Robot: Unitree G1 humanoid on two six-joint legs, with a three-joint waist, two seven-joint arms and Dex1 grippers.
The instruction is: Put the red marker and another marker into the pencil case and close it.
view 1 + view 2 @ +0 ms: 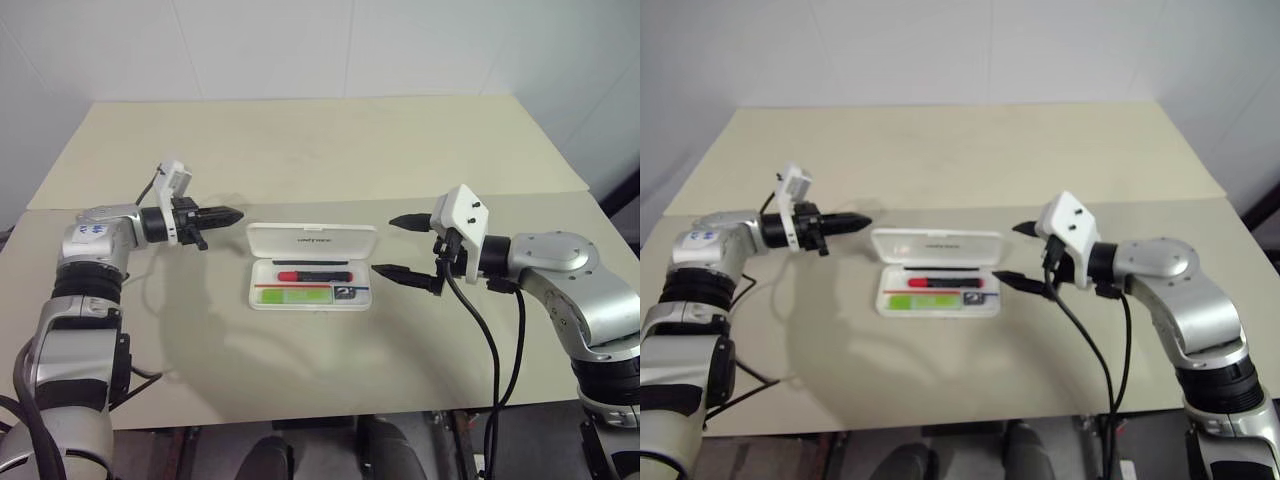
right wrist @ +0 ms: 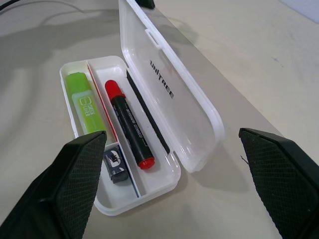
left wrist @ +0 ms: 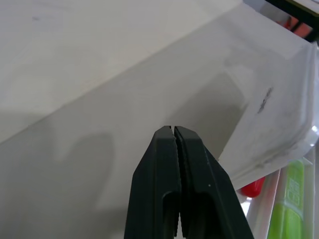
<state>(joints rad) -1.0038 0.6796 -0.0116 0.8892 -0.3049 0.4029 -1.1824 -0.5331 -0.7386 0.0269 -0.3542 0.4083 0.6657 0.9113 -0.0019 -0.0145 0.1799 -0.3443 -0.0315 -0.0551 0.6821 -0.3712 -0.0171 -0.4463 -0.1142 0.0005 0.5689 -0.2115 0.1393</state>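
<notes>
The case (image 1: 311,267) is lying open on the tabletop (image 1: 300,150) between the two claws, its lid (image 1: 312,240) tipped back away from the robot, so only the closing seems left to do. Inside, the red marker (image 2: 128,124) is lying in the long compartment next to the lid hinge, and the green highlighter (image 2: 85,103) is resting in the compartment beyond it, with a small dark object (image 2: 114,166) tucked at that compartment's end. The left claw (image 1: 228,214) is pinched fully shut and empty, pointing at the lid's near end from just beside it, probably so its closed tip can nudge the lid over. The right claw (image 1: 400,246) is standing wide and empty, near the case's other end, likely waiting to steady it.
</notes>
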